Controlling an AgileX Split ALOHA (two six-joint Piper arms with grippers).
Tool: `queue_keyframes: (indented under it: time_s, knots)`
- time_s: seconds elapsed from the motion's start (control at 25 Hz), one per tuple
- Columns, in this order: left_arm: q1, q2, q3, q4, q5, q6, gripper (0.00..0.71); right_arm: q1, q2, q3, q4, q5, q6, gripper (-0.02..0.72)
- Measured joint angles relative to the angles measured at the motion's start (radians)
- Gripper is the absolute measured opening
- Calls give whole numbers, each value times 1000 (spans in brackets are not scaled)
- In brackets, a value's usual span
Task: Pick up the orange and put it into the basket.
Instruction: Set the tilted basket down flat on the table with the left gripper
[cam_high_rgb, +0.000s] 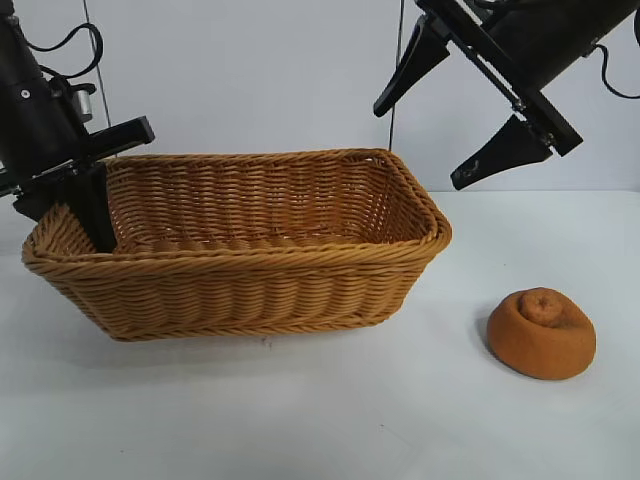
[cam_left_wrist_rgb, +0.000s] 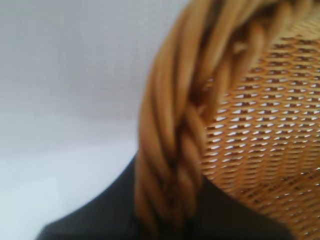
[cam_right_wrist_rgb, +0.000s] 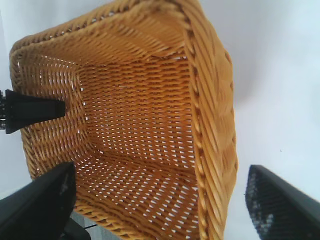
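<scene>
L gripper (cam_high_rgb: 92, 215): fingers closed down tight on the braided rim of the basket (cam_high_rgb: 300, 255) at its short end, exterior view's left side. One finger (cam_high_rgb: 98, 205) shows inside the wall, pointing steeply down; the wrist view has the rim (cam_left_wrist_rgb: 170, 150) pinched betw. dark pads, weave of the wall just behind. L arm body sits above and outside that end.

R gripper (cam_high_rgb: 462, 105): fingers spread wide, nothing betw. them, hanging in the air above the basket's far right corner, angled down twd. the basket. Its wrist view looks into the bare woven interior (cam_right_wrist_rgb: 140, 130), both own fingertips (cam_right_wrist_rgb: 280, 205) framing it, L finger (cam_right_wrist_rgb: 35, 110) poking in at the far end.

Orange (cam_high_rgb: 542, 332) sits on the white table (cam_high_rgb: 320, 410), right of the basket, apart from it, puckered knob up, well below the R gripper and untouched.
</scene>
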Motion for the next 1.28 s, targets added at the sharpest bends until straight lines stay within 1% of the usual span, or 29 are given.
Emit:
queue_keyframes:
  time_s: [0.2, 0.28, 0.52, 0.64, 0.68, 0.72, 0.76, 0.88, 0.92, 0.96, 1.08, 1.28]
  knots:
    - [-59, 22, 0, -2, -43, 1, 85, 0, 0, 0, 0, 1, 0, 631]
    - [-74, 42, 0, -3, -65, 4, 85, 0, 0, 0, 0, 1, 0, 631]
    - [-80, 121, 0, -6, -88, 4, 85, 0, 0, 0, 0, 9, 0, 631]
    - [-80, 127, 0, -5, -98, 4, 85, 0, 0, 0, 0, 23, 0, 631]
    - [-80, 127, 0, -5, -99, 4, 98, 0, 0, 0, 0, 26, 0, 631]
    - [-80, 127, 0, -8, -100, 4, 128, 0, 0, 0, 0, 27, 0, 631]
    - [-80, 127, 0, -10, -99, 5, 188, 0, 0, 0, 0, 27, 0, 631]
    - [-80, 126, -2, -17, -89, 7, 435, 0, 0, 0, 0, 27, 0, 631]
    - [-80, 125, -3, -20, -83, 7, 507, 0, 0, 0, 0, 27, 0, 631]
    - [-80, 124, -4, -19, -72, 7, 556, 0, 0, 0, 0, 27, 0, 631]
    - [-80, 95, -7, -22, -61, 7, 612, 0, 0, 0, 0, 27, 0, 631]
    - [-77, -11, -17, -20, -57, 7, 630, 0, 0, 0, 0, 28, 0, 631]
